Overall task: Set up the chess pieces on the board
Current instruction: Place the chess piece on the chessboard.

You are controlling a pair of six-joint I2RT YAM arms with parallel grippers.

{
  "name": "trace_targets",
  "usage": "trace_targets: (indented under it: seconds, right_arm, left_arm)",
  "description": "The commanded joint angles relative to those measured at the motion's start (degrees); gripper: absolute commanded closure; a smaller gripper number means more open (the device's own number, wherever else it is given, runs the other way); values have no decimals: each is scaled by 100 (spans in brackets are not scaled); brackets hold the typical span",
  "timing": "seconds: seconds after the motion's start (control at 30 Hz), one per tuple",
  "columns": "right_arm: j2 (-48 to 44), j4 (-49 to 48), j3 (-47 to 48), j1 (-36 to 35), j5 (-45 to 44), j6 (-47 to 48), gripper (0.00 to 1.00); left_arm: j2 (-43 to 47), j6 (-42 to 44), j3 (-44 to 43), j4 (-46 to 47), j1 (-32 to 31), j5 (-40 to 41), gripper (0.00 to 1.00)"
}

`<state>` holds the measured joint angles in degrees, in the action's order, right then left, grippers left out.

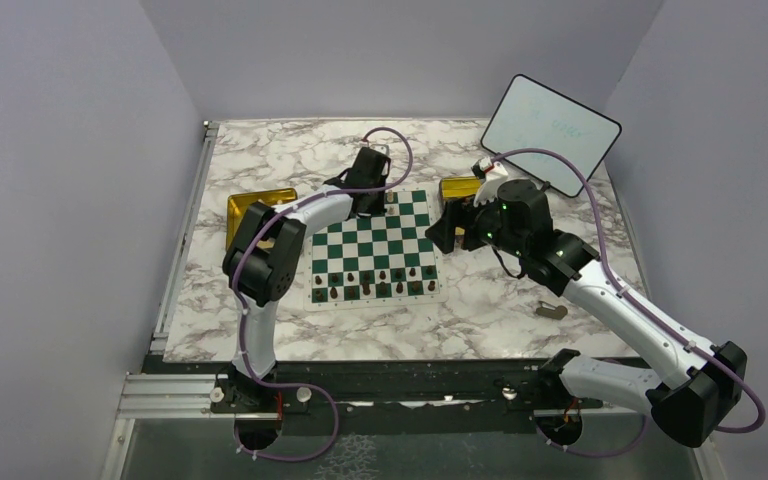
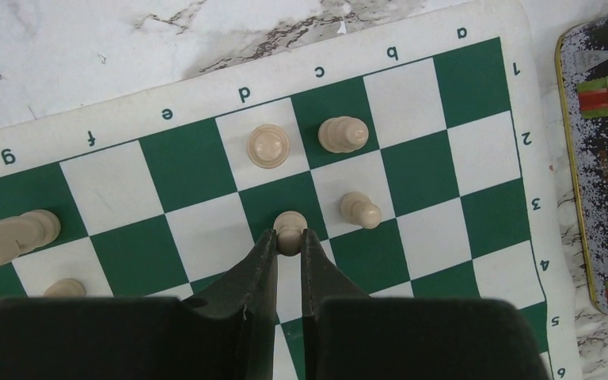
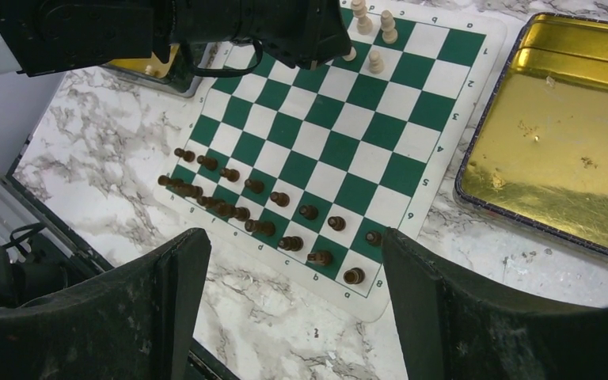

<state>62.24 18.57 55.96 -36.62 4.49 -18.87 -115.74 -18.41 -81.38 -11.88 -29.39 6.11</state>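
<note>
Left gripper (image 2: 289, 240) was closed tight on a cream pawn (image 2: 290, 226) at the far end of the board (image 1: 375, 235), other cream pieces (image 2: 343, 134) stood just beside, dark pieces (image 3: 280, 198) lined the near rows, right gripper (image 3: 293, 245) was spread wide and empty above the board's right edge, beside a gold tray (image 3: 554, 150).
</note>
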Motion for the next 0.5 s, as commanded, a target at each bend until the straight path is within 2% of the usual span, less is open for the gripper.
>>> trace_targets:
  seconds: [0.0,0.47]
  right_arm:
    - [-84,52,66,31,-189,107,16]
    - [-89,0,43,32,-203,103,16]
  left_arm:
    - [-119,35,-247,82,-23,206,88]
    - [-218,26,-336,-132,-31,146,85]
